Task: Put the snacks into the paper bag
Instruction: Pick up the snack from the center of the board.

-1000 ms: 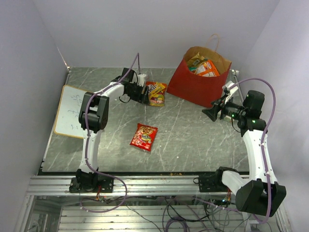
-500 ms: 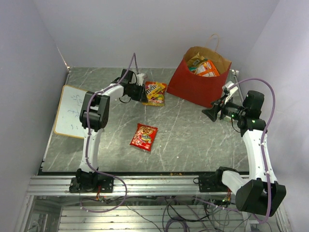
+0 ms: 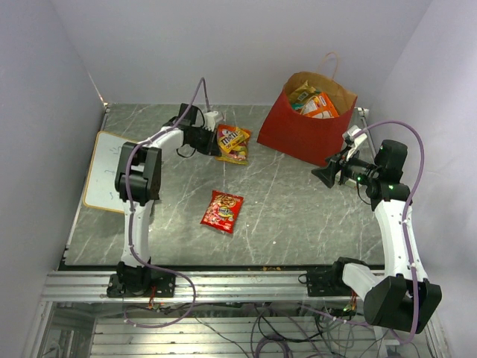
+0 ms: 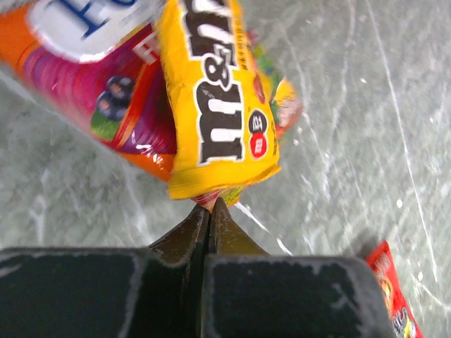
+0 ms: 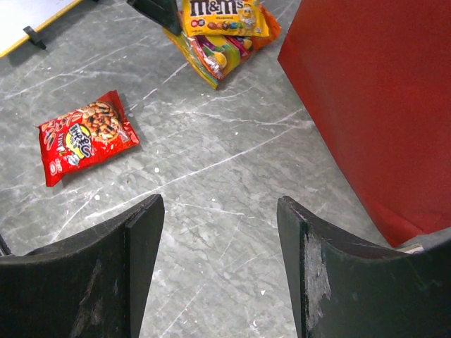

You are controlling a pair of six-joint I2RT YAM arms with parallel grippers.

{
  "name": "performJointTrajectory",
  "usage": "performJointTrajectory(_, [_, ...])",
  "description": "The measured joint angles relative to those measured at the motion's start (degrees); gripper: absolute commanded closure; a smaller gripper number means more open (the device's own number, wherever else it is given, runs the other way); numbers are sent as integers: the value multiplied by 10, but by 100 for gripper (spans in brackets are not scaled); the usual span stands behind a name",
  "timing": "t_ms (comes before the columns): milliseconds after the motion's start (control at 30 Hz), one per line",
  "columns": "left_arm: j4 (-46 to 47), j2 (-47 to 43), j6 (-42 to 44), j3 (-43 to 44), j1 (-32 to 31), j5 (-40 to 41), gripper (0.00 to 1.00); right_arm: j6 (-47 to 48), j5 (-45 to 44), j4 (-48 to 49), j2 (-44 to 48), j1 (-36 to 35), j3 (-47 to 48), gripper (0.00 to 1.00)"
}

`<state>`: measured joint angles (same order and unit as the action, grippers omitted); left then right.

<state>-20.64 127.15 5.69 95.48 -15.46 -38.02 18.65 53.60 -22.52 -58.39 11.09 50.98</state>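
- The left pincer (image 4: 210, 208) is shut tight, fingertips pressed together on the edge of the packet under the yellow candy pack (image 4: 218, 105).
- That pack's long axis runs straight out from the left pincer, so the lettering reads lengthwise away from the fingers. From the top camera it points off the pincer tip toward the paper bag (image 3: 302, 134).
- An orange and pink packet (image 4: 106, 91) sits right under and beside the yellow one, slanting out to one side of the left pincer. It's caught in the grip.
- The red pack (image 3: 222, 211) lies flat on the table (image 3: 298, 216), well off from the left pincer on the arm-base side. Its long axis is tipped a bit off the near-far line.
- The right pincer (image 5: 218, 204) has its fingers wide apart with nothing between them, hanging over bare table.
- In the right wrist view the red pack is ahead and off to the left of that pincer, and the bag's red wall is close on the right.
- The bag stands upright, mouth open, with some packets (image 3: 313, 101) already inside.
- The white board (image 3: 108, 171) is way over behind the left arm.
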Motion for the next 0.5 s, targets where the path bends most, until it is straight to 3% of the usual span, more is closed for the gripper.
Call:
performJointTrajectory(300, [-140,-174,177,-39,-15,71,93,0,1,0,-1,0,0,35])
performJointTrajectory(500, [-221,-306,276,-135,-113,177,93,-1,9,4,-7,0,-1,35])
